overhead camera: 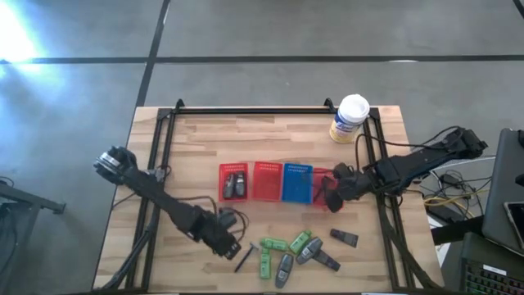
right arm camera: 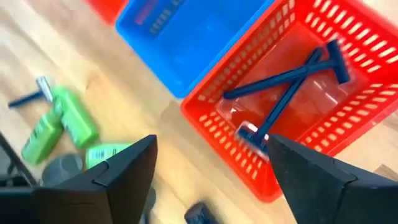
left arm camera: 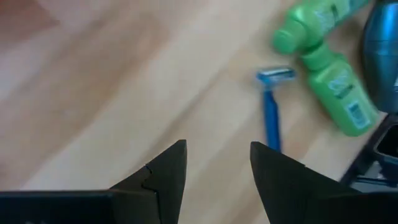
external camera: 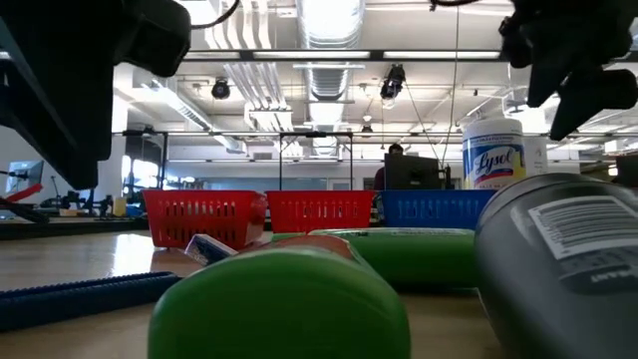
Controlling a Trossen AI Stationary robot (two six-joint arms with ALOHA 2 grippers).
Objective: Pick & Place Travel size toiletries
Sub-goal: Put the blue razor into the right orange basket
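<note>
Loose toiletries lie near the table's near edge: green bottles [overhead camera: 273,244] [left arm camera: 336,93], grey-silver tubes [overhead camera: 283,270] and black pieces [overhead camera: 344,238]. A blue razor [left arm camera: 272,106] lies flat on the wood just ahead of my left gripper [left arm camera: 217,165] [overhead camera: 232,244], which is open and low over the table. My right gripper [right arm camera: 211,162] [overhead camera: 329,197] is open and hovers over the rightmost red basket [right arm camera: 323,118]. Two blue razors [right arm camera: 292,74] lie crossed on that basket's floor. The leftmost red basket [overhead camera: 235,182] holds grey tubes.
A row of baskets, two red [overhead camera: 268,182], one blue [overhead camera: 297,183] and one more red, crosses the table's middle. A white-lidded yellow canister [overhead camera: 350,119] stands at the far right corner. A black frame [overhead camera: 246,111] borders the table. Bare wood lies at the far left.
</note>
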